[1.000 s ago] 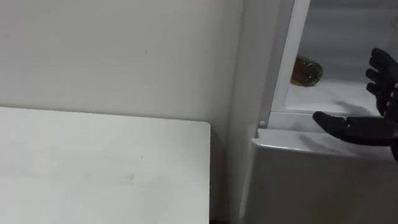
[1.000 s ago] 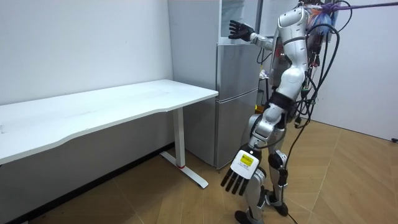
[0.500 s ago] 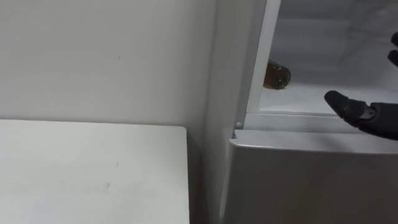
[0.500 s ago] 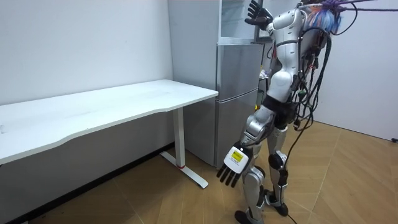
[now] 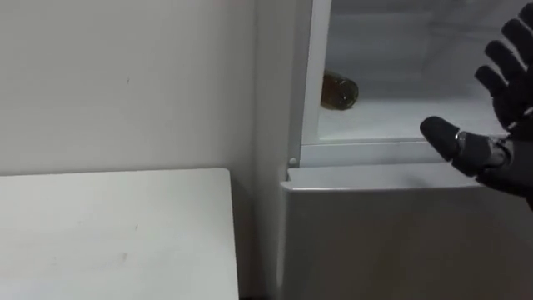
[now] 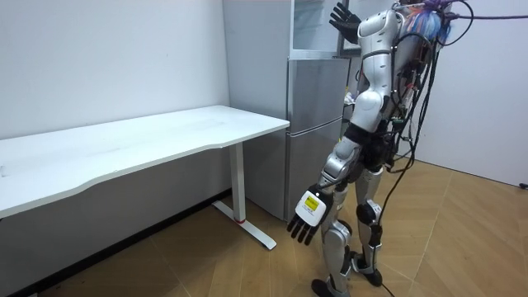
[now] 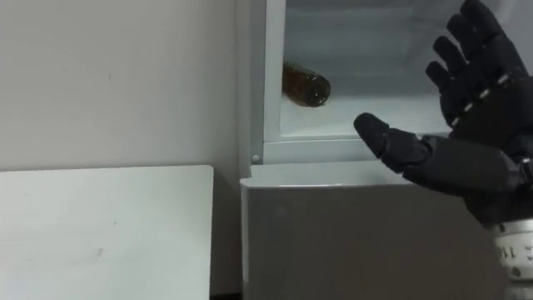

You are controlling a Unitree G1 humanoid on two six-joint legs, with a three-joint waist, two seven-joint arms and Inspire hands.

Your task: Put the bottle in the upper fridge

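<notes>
Inside the open upper fridge point(image 5: 400, 33), a brown bottle point(image 5: 340, 90) on its side on the shelf point(image 5: 391, 125), right hand point(image 7: 483, 142) at its four o'clock, fingers spread and empty, left hand point(image 6: 307, 221) hanging loose-fingered beside the thigh.

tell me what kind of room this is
Probably a bare test room or office rather than a home kitchen: a grey three-door fridge stands against a plain wall beside a long white desk, on wood-pattern flooring. A brown bottle lies on its side in the fridge's open upper compartment.
</notes>
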